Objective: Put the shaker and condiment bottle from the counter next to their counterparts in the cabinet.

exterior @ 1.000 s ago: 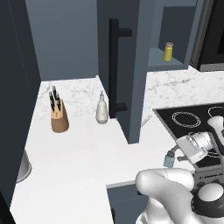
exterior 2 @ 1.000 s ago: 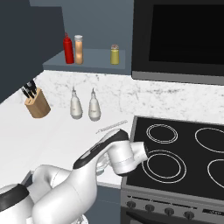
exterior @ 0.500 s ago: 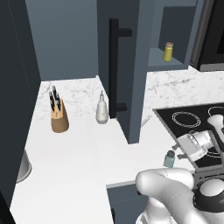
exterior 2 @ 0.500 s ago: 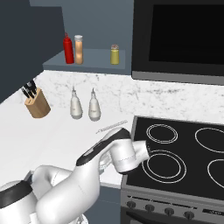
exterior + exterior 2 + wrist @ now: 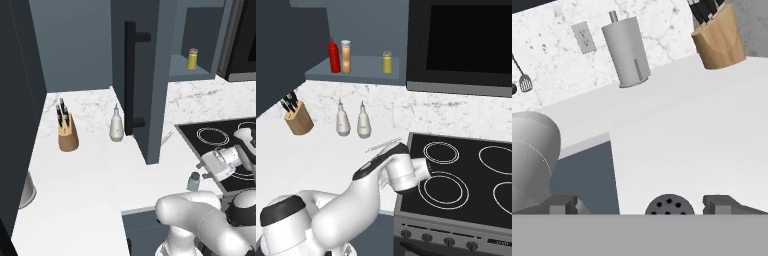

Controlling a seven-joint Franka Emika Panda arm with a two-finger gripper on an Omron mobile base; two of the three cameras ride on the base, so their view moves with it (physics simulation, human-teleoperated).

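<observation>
Knives [image 5: 61, 111] fill block [image 5: 68, 135]; tool [image 5: 640, 206] seemingly just short of shaker [image 5: 669, 204].

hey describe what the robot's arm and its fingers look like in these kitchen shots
The arm is glossy white with rounded, bulbous links and a dark grey to black cap at the joints; one link carries a dark stripe along its top. The hand section is boxy and white with grey edges. The gripper ends in two small dark grey, blocky fingers. No cables or markings are visible.

A wooden knife block [image 5: 68, 134] stands on the worktop; a white pear-shaped bottle [image 5: 116, 126] at its 3 o'clock; black stove [image 5: 466, 180] farther right.
</observation>
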